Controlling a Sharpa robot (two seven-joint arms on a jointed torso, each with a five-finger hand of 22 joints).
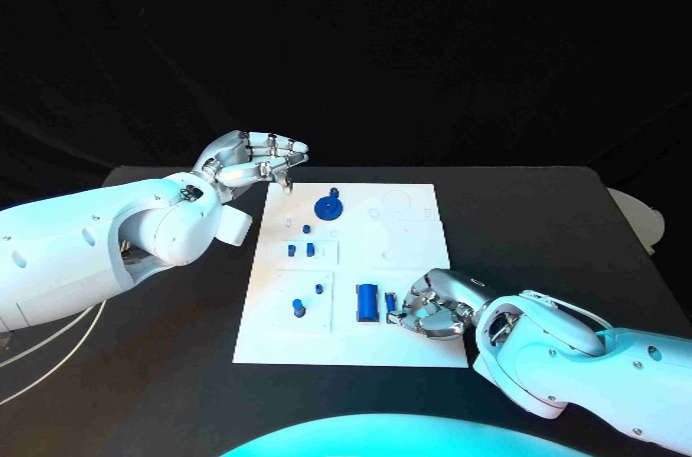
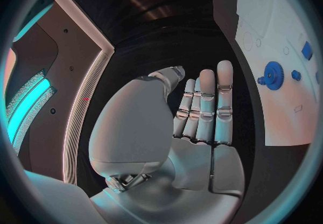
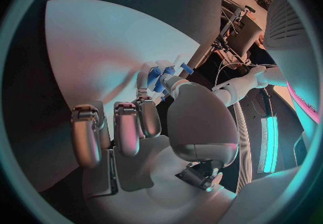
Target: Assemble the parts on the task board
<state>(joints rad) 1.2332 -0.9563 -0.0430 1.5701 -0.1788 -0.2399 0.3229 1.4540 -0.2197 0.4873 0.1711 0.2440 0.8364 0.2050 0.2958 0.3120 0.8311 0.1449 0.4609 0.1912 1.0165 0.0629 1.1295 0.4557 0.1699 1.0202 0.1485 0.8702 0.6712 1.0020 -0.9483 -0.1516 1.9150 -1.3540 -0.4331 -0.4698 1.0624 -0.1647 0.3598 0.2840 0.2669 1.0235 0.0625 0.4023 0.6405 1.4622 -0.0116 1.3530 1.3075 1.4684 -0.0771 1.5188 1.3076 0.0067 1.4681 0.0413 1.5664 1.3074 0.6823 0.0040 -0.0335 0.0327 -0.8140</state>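
A black bench (image 1: 548, 227) fills the scene, dark right to its far edge, with black drapery behind it. In its middle lies the white task board (image 1: 411, 257), a flat rectangular plate with faint outlined recesses and circles marked on its surface.

Small blue parts sit on the board. A round blue gear (image 1: 330, 210) stands near the far end, with a small blue peg (image 1: 335, 192) just beyond it. Two short blue pieces (image 1: 300, 248) sit near the middle of the board's left half, and another small piece (image 1: 300, 306) lies in a recess nearer the robot. A blue rectangular block (image 1: 369, 303) lies at the near middle, with a slim blue part (image 1: 391, 302) just beside it.

The left hand (image 1: 257, 163) hangs above the bench off the board's far left corner, holding nothing; in the left wrist view its fingers (image 2: 205, 105) are fairly straight and close side by side, thumb apart.

The right hand (image 1: 437, 303) hovers over the board's near right part, its fingers curled next to the slim blue part. In the right wrist view blue pieces show at its fingertips (image 3: 151, 86), but I cannot tell whether it grips one.
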